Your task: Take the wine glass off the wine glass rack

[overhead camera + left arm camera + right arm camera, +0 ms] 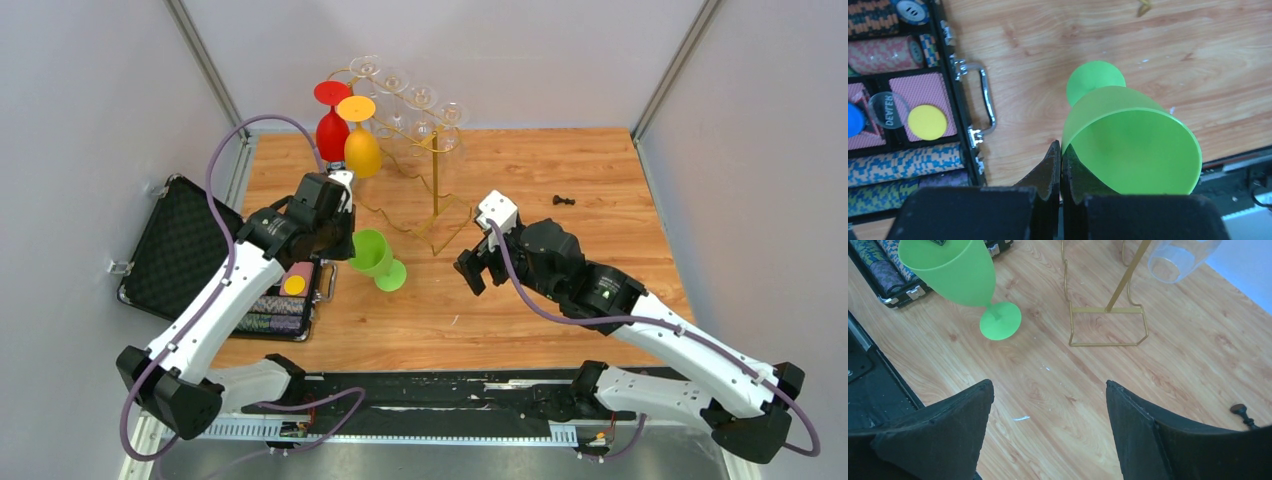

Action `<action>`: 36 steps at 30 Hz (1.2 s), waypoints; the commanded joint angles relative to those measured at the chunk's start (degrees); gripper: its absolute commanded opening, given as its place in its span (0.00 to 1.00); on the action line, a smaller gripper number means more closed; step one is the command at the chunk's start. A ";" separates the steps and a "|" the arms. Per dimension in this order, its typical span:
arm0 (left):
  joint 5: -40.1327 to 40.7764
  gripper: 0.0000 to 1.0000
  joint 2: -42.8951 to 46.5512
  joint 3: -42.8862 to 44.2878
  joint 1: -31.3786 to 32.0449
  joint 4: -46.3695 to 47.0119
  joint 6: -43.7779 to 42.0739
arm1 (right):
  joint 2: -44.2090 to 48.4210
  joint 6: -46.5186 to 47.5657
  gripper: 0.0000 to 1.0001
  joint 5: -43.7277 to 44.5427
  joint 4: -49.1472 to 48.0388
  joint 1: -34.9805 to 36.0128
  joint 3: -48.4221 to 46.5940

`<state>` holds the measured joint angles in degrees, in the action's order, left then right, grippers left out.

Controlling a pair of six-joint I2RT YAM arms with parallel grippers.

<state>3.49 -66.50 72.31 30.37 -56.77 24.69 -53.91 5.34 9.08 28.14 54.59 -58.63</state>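
Grip: left end effector pinches the rim wall of the green wine glass, one finger inside the bowl, one outside; glass is off the wine glass rack, tilted just ahead of the fingertips, foot lowest and close to the counter; contact cannot be confirmed. Right end effector: spread, holding nothing; rack base just beyond it.

Judgement: step in hand is the set-down; bring the foot flat to the counter before letting go; keep clear of the open chip case beside the left end effector.

Glass: opaque bright green, smooth, short stem, round foot; likely plastic.

Farther off, a red glass, a yellow glass and clear glasses hang inverted on the rack.
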 commanded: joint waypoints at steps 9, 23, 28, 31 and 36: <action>5.51 0.00 -1.23 -6.68 -8.31 4.52 -4.32 | -2.31 -7.83 0.85 -0.47 4.14 -0.53 -2.83; 8.44 0.00 -2.38 -11.48 -11.33 7.12 -6.24 | -2.23 -9.01 0.84 -0.65 4.34 -0.53 -2.01; 9.06 0.00 -2.56 -11.52 -11.52 6.73 -6.86 | -2.73 -9.17 0.84 -0.38 4.38 -0.52 -2.25; 8.94 0.00 -2.50 -11.49 -11.55 6.27 -7.03 | -3.08 -9.28 0.84 -0.26 4.43 -0.47 -2.36; 9.19 0.00 -1.91 -11.71 -11.54 5.43 -7.29 | -3.49 -9.49 0.84 -0.30 4.41 -0.49 -2.45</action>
<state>10.94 -68.79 61.17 19.33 -51.16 18.83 -57.23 -3.01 8.86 33.65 54.30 -60.05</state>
